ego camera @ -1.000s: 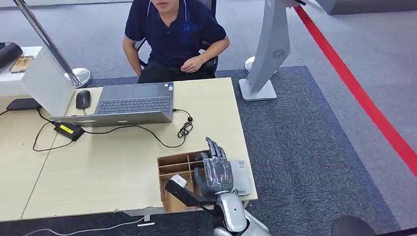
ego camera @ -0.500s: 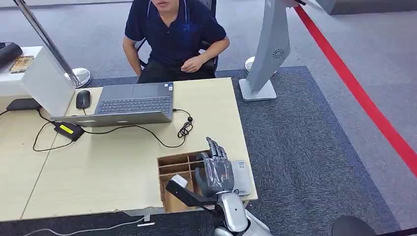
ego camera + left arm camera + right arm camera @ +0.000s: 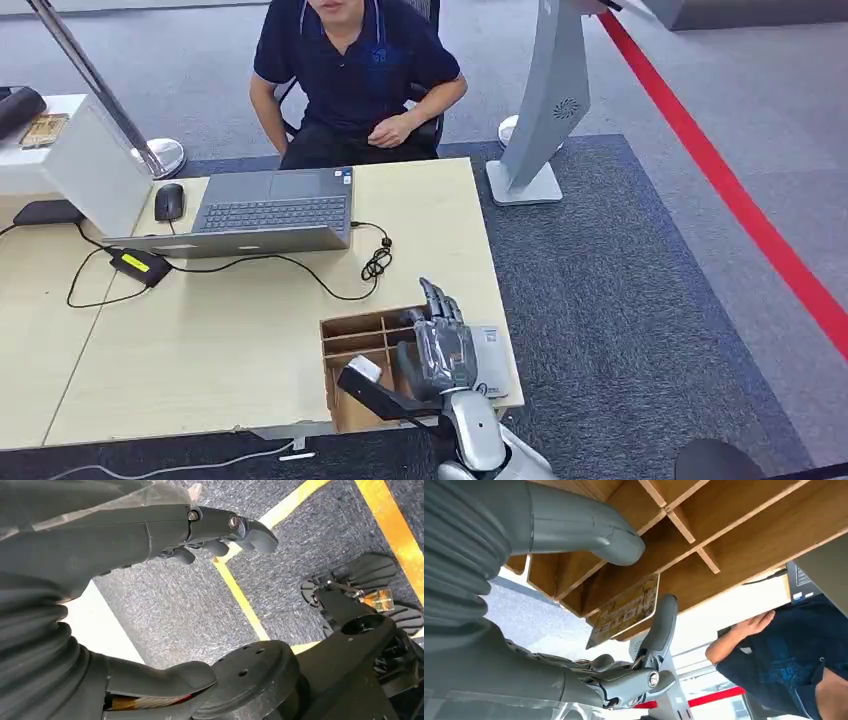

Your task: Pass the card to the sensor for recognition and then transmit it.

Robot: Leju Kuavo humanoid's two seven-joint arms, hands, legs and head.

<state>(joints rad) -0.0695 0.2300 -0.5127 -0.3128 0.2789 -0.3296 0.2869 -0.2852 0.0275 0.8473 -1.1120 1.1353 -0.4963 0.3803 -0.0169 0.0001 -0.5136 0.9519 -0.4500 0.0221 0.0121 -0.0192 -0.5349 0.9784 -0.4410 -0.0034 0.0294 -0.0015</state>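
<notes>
Right hand (image 3: 440, 352) is hovering over the brown wooden compartment box (image 3: 352, 340) at the near right corner of the light wooden table (image 3: 230, 340), fingers pointing away from the robot. Right wrist view is showing the thin rectangular yellow-gold card with rounded corners and dark printed lettering (image 3: 625, 611) standing on edge in a compartment of the box (image 3: 734, 525). One dark finger (image 3: 663, 622) is lying against the card's edge, thick grey thumb (image 3: 589, 532) is sitting apart on the other side. Cannot tell whether the card is actually being pinched. Small grey-white flat device (image 3: 490, 360) is lying just beside the box, partly under the hand. Left hand (image 3: 150, 535) is hanging over grey carpet, fingers (image 3: 250, 530) nearly straight, holding nothing. Person in a dark blue polo shirt (image 3: 355, 70) is sitting behind an open grey laptop (image 3: 270, 212).
</notes>
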